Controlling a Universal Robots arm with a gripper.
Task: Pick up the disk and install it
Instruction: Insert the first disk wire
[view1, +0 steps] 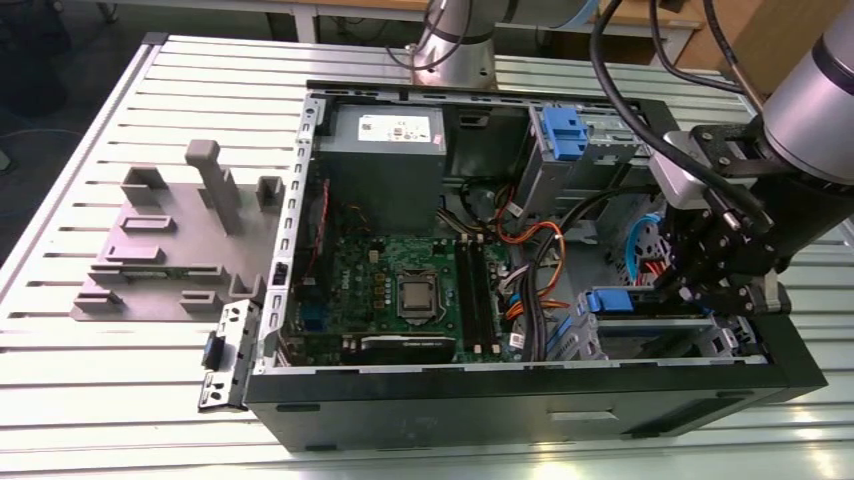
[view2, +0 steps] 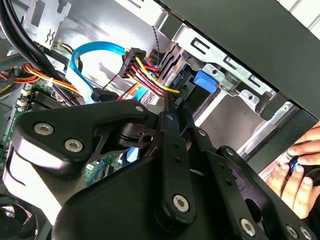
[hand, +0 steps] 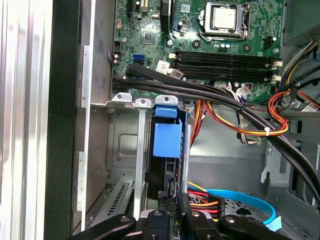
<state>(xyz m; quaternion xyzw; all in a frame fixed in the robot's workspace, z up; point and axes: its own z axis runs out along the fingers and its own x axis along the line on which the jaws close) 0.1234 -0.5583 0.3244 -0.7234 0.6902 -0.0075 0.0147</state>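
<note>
Black gripper (view2: 170, 107) linkage lies closest to the lens in both wrist views, its narrow fingers (hand: 181, 205) drawn close together just behind the disk (hand: 166, 140); whether they pinch anything or merely touch it cannot be told. That disk stands on edge in a slot of the metal drive cage (hand: 125, 150), showing a blue plastic carrier tab at its end and a dark, thin body below it. In the exterior view the same blue tab (view1: 611, 301) sits in the cage at the case's lower corner on the exterior view's right, directly beside the gripper.

Ribbed, pale metal forms the table (view1: 120, 380), and a grey fixture (view1: 167, 240) with upright posts stands on it at the exterior view's left. Wooden furniture edges the background.

Lying open on its side, the black computer case (view1: 534, 405) holds a green motherboard (view1: 400, 280) with its processor exposed, a grey power supply (view1: 387, 140) with a white sticker, a second blue carrier (view1: 563, 135) in the upper bay, and bundles of red, yellow, orange and black wires (hand: 240, 117) plus a light blue cable (view2: 95, 55). A person's hand (view2: 300, 170) rests just outside the case in the second wrist view.
</note>
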